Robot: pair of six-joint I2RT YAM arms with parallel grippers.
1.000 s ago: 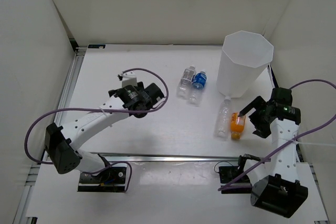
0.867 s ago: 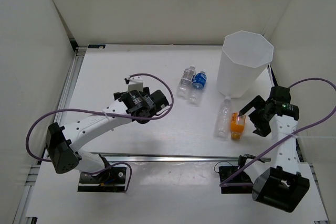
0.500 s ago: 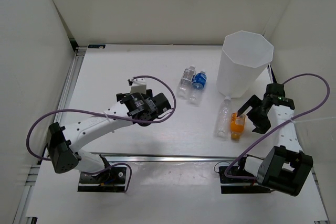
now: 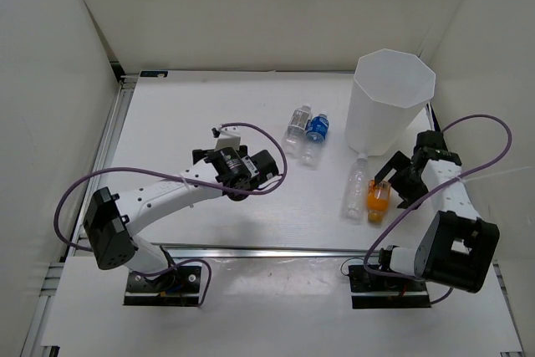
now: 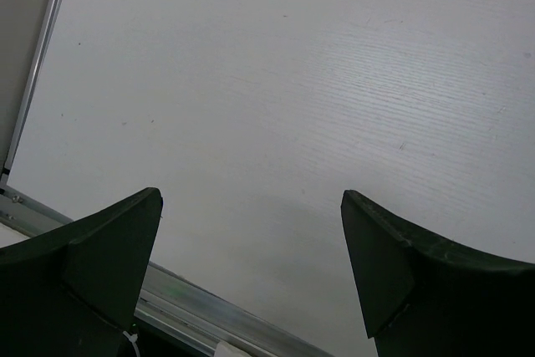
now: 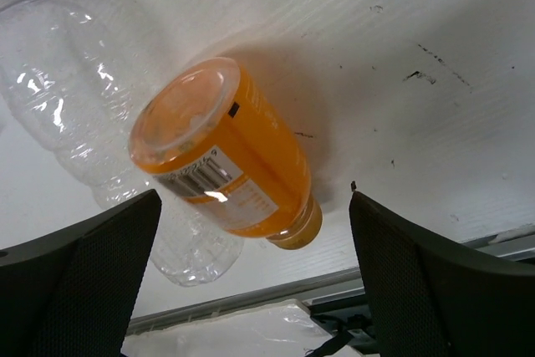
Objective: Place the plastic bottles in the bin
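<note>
The orange bottle point(image 4: 377, 200) lies on its side on the table beside a plain clear bottle point(image 4: 357, 186), just in front of the tall white bin point(image 4: 391, 98). My right gripper point(image 4: 394, 183) is open right next to the orange bottle, holding nothing. In the right wrist view the orange bottle point(image 6: 226, 165) lies between my open fingers point(image 6: 100, 273) without touching them, with the clear bottle point(image 6: 84, 114) to its left. Another plain bottle point(image 4: 296, 130) and the blue-labelled bottle point(image 4: 316, 130) lie left of the bin. My left gripper point(image 4: 269, 166) is open and empty over bare table point(image 5: 276, 81).
White walls enclose the table on three sides. A metal rail point(image 4: 251, 250) runs along the near table edge and also shows in the left wrist view point(image 5: 209, 323). Purple cables loop from both arms.
My left arm has swung right toward the middle of the table. My right gripper has moved lower toward the table, still open beside the orange bottle. The bottles have not moved.
</note>
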